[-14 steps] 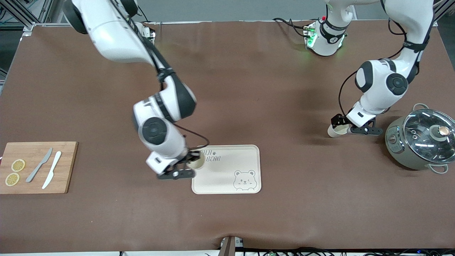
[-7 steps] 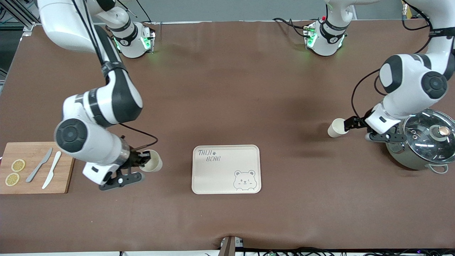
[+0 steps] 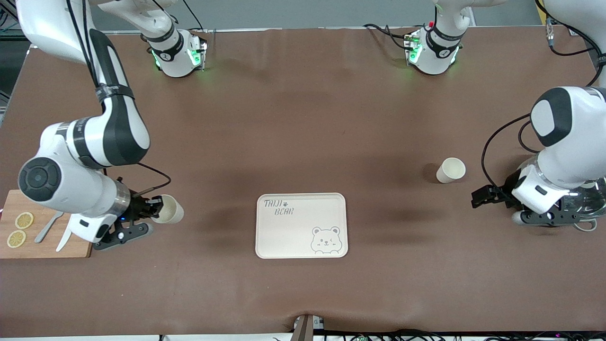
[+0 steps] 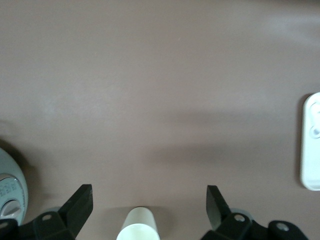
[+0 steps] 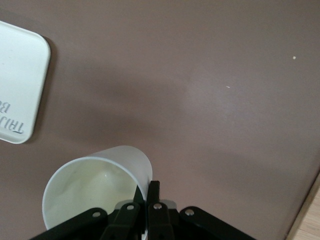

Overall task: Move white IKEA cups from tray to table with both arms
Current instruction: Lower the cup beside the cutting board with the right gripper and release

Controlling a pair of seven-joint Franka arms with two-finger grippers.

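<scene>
My right gripper (image 3: 154, 209) is shut on the rim of one white cup (image 3: 170, 215) and holds it upright over the bare table, between the cutting board and the bear tray (image 3: 301, 225). In the right wrist view the fingers (image 5: 153, 190) pinch the cup's wall (image 5: 95, 185). The second white cup (image 3: 450, 170) stands upright and free on the table toward the left arm's end. My left gripper (image 3: 479, 198) is open and empty, a short way from that cup and beside the pot. In the left wrist view the cup (image 4: 139, 227) shows between the spread fingers (image 4: 80, 204), untouched.
A wooden cutting board (image 3: 28, 248) with lemon slices (image 3: 23, 220) and knives lies under the right arm's wrist. A grey pot with a glass lid (image 3: 589, 201) stands under the left arm. The tray's edge shows in the wrist views (image 4: 312, 142) (image 5: 20, 85).
The right arm carried its cup off the tray to a spot beside the cutting board. The left gripper let go of its cup and drew back toward the pot; that cup stayed standing.
</scene>
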